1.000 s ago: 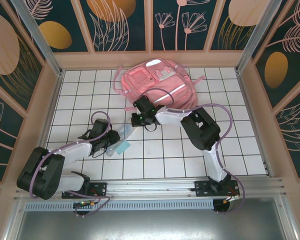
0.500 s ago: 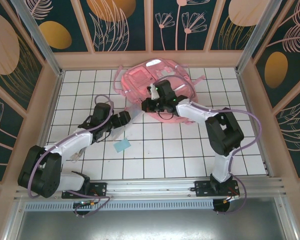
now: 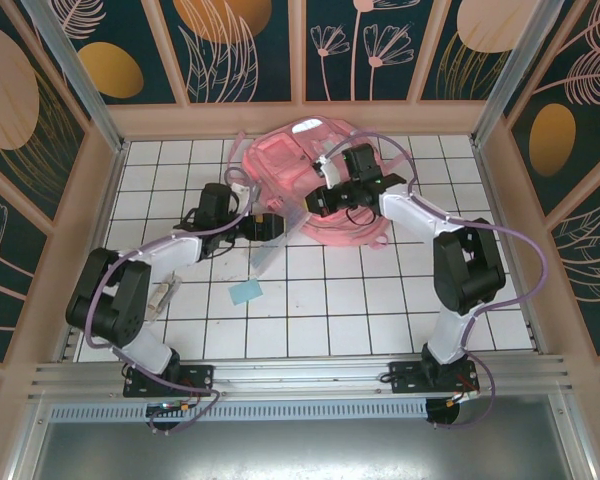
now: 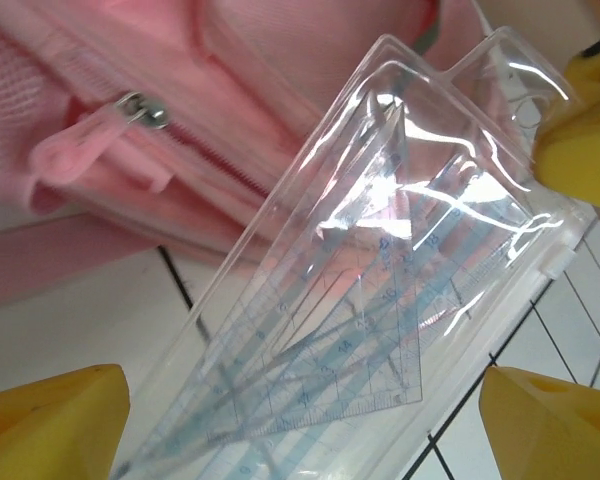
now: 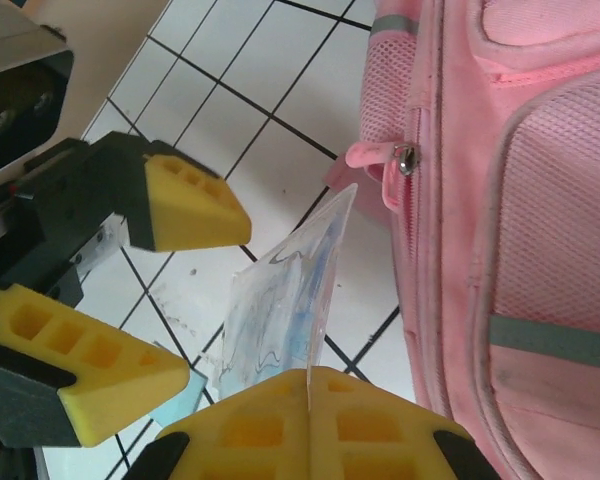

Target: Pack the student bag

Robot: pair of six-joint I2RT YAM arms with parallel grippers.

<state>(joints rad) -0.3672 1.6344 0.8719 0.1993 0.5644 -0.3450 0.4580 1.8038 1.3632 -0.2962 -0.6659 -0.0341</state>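
Two claws are meeting at the clear pouch [image 4: 380,290]: the right gripper [image 5: 308,400] is pinching its edge, the left gripper [image 3: 265,228] is gaping wide (gripping nothing). The student bag [image 3: 310,170] is lying just beyond them, and the pouch's length is pointing at its zipper [image 5: 408,155].

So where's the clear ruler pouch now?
Top view, left of centre: the ruler pouch, pinched by the right tool by the open left tool, beside the student bag.
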